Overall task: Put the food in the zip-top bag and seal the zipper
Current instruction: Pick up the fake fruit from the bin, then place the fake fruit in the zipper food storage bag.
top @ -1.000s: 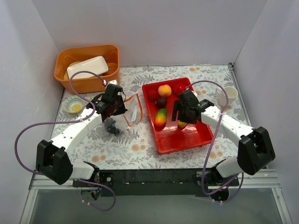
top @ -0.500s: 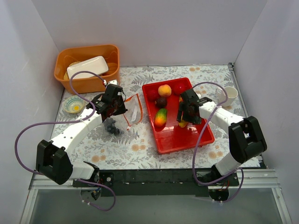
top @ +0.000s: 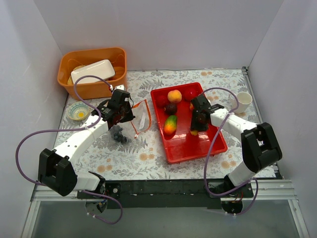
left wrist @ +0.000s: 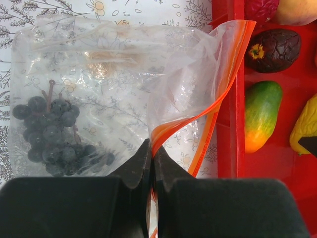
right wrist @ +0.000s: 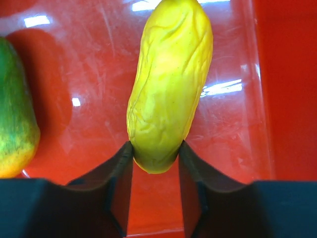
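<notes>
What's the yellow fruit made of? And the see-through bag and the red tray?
The yellow fruit looks like soft matte rubber or foam, its skin wrinkled and dull. The bag seems to be thin clear plastic film; it crinkles and glints. The red tray looks like hard glossy plastic, mirroring bright lights.

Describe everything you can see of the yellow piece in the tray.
The yellow oblong piece is wrinkled, matte, rubbery-looking, tapering at both ends. It lies flat on the red tray floor, right of the mango and apart from it. The right gripper straddles its near end, a finger touching each side.
</notes>
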`<state>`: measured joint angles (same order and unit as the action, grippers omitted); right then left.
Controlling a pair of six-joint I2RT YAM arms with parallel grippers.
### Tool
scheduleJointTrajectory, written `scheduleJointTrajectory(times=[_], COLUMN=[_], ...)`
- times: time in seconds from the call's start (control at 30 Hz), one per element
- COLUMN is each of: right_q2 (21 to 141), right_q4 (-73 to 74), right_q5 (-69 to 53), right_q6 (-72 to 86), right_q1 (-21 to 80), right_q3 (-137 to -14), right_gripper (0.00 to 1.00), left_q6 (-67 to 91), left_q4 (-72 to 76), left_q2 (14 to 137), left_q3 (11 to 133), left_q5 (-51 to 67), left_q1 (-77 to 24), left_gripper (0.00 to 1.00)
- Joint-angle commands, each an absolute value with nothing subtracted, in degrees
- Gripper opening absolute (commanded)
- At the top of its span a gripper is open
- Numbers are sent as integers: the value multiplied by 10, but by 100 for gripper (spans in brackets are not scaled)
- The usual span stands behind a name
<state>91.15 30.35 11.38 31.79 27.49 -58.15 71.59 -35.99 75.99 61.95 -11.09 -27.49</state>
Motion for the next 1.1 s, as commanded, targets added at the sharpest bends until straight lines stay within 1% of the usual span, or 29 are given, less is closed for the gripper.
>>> scheduleJointTrajectory(times=[0.0,0.03,0.07,0.17,0.27,0.33,0.37,0.4,0.47,0.73,0.9,1.07], right_q2=[870,861,857,842,830,817,812,806,795,773,759,782], right_q4=[280,273,270,267,265,260,255,243,232,193,151,127], right_q5=[80,73,64,58,44,29,9,4,-35,-87,-177,-249], right_q6=[300,297,294,295,294,293,292,292,296,305,306,300], right_q1=[273,273,274,274,274,274,275,274,275,279,291,318], right_q3=[-566,-559,-557,-548,-546,-546,-545,-546,-548,-548,-553,-599], right_gripper=[27,21,18,17,8,7,3,2,1,1,1,1], left_q6=[708,708,708,708,708,706,705,705,701,697,700,702], left_q4=[-360,-359,-359,-359,-357,-356,-357,-358,-359,-363,-363,-362], left_q2=[755,756,757,762,764,767,767,769,773,761,752,752], left_q3=[624,624,623,627,630,632,633,635,638,643,635,634], left_q5=[-112,-112,-112,-112,-110,-110,-109,-112,-113,-113,-112,-109], left_q1=[-273,-273,-273,-273,-273,-273,-273,-273,-273,-273,-273,-273], left_gripper=[0,0,0,0,0,0,0,0,0,0,0,0])
